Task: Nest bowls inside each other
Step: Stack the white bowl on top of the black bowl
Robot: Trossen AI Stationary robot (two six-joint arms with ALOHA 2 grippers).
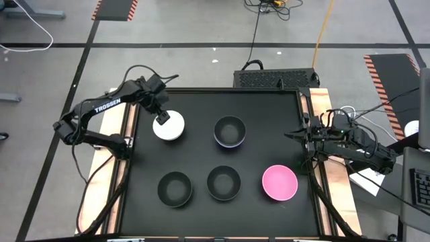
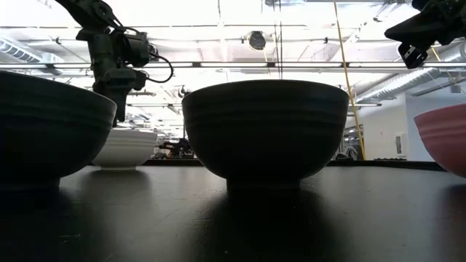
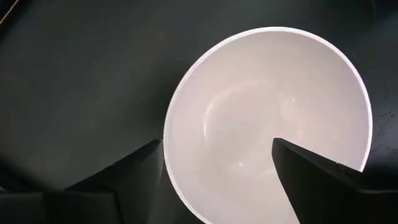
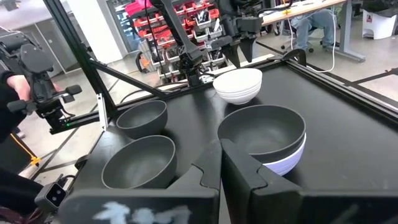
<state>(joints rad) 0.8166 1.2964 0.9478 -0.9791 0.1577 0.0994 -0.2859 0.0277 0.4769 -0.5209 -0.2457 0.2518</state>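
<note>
The white bowl [image 1: 169, 127] [image 3: 267, 118] sits on its base at the far left of the black table top. My left gripper [image 1: 161, 119] [image 3: 214, 168] hangs open just over its far-left rim, one finger outside the wall and one over the hollow [image 2: 115, 109]. I see no touch. A black bowl sits nested in the lavender bowl [image 1: 230, 132] [image 4: 286, 158] at the far middle. Two black bowls [image 1: 175, 188] [image 1: 224, 183] and the pink bowl [image 1: 279, 183] stand in the near row. My right gripper [image 1: 295, 134] [image 4: 221, 171] waits shut, raised over the table's right edge.
The table top has a raised rim with wooden side rails [image 1: 121, 128]. A black box [image 1: 275, 78] with cables lies beyond the far edge. Bare table shows between the two rows of bowls. A person's hand [image 4: 15, 87] shows in the room beyond the table.
</note>
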